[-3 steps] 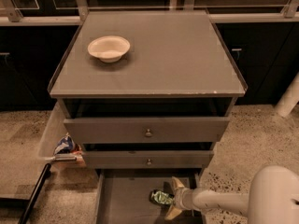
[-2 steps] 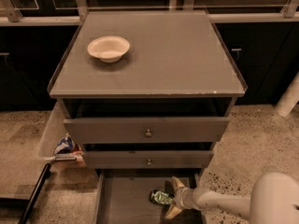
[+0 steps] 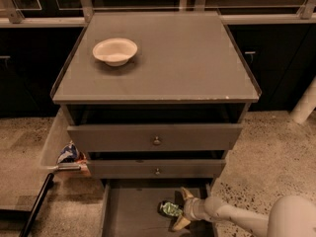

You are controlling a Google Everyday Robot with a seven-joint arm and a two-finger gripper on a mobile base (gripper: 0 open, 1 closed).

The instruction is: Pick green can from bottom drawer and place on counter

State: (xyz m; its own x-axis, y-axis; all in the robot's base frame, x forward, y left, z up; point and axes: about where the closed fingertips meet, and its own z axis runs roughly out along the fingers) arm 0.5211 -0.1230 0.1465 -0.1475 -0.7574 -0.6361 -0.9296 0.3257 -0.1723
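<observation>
Bottom drawer (image 3: 128,211) is pulled out, its front cut off from view, floor dim. Can (image 3: 169,209) lies on its side in it, right of centre, its right end hidden by the gripper (image 3: 179,209). Gripper is open, one finger either side of the can; can't tell if they touch it. Arm (image 3: 232,215) reaches in low from the lower right, slanting steeply down, elbow cut off. Bowl (image 3: 115,51) sits on the desk (image 3: 187,58), back left.
</observation>
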